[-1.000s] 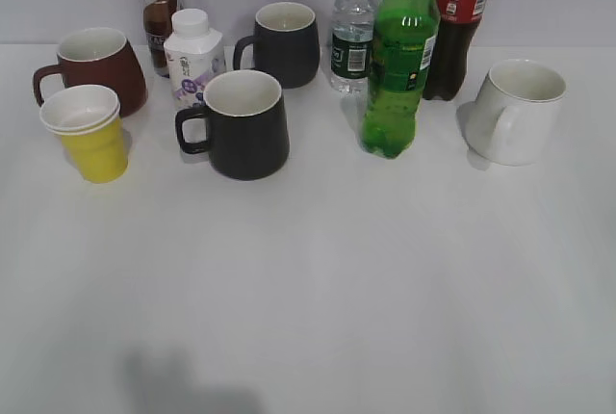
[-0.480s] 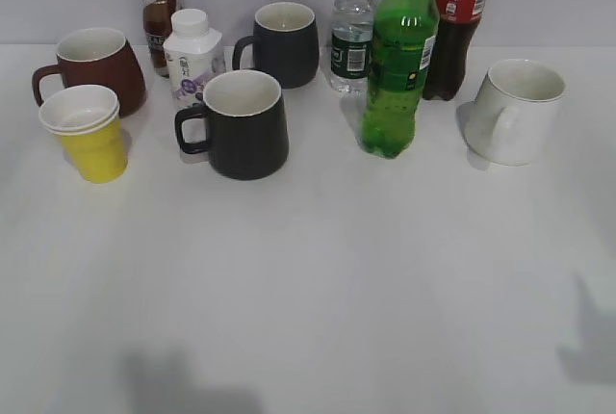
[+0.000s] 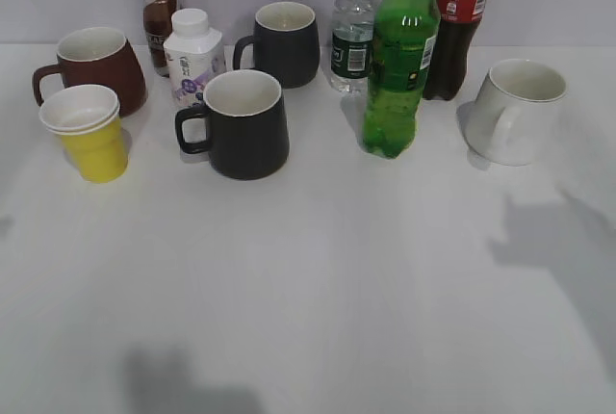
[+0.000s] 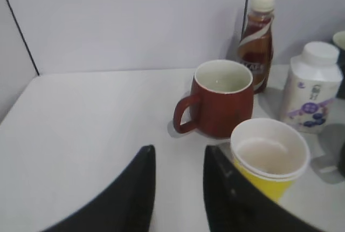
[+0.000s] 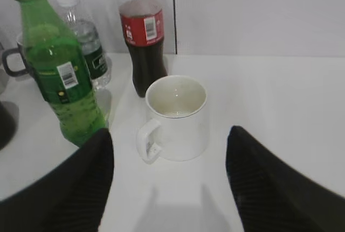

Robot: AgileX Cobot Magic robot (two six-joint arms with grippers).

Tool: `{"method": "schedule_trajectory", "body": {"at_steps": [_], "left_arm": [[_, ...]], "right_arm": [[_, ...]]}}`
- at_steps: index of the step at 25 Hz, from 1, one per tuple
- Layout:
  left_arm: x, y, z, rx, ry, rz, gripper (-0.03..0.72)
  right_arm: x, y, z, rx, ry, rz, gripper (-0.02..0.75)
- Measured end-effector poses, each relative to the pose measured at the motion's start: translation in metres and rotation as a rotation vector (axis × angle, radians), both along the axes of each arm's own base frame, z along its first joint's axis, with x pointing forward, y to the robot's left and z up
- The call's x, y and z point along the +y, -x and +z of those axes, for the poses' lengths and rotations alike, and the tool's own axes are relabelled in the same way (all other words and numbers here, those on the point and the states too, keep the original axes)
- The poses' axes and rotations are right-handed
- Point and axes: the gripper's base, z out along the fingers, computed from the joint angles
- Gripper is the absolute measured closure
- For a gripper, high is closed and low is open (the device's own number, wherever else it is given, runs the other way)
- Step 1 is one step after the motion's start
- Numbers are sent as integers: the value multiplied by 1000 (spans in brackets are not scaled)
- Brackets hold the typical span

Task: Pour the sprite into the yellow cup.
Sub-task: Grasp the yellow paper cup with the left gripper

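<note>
The sprite stands upright right of centre at the far side of the table, between the clear water bottle and the cola bottle, while the yellow cup sits at far left just in front of the brown-red mug. The left gripper is moving high over the table, still well short of the yellow cup, its 2 fingers slightly parted and empty. The right gripper is spread wide, empty, facing the white mug with the sprite to its left.
</note>
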Motion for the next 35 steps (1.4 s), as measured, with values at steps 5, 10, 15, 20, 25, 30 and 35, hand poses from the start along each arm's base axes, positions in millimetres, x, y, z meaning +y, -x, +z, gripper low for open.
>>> {"method": "schedule_trajectory", "body": {"at_steps": [5,10,15,20,25,30,35], "left_arm": [[-1,-38,-33,124,-2,-2,446],[-1,-42,-61,197,47,23,446],[-14,-21,-90,121,53,-42,432],[-36,-22,-105,110,33,-161,199],[-42,-40,-123,54,30,-171,54],[-50,-58,-148,22,18,-211,56],[-59,-82,-166,-18,18,-257,65]], "right_arm": [[8,-38,-24,81,18,8,249],[13,-65,-43,103,18,6,260],[19,-76,-53,102,18,21,269],[35,-73,-52,90,29,96,272],[50,-68,-52,78,66,184,272],[57,-66,-52,76,70,216,272],[57,-66,-52,82,51,209,272]]}}
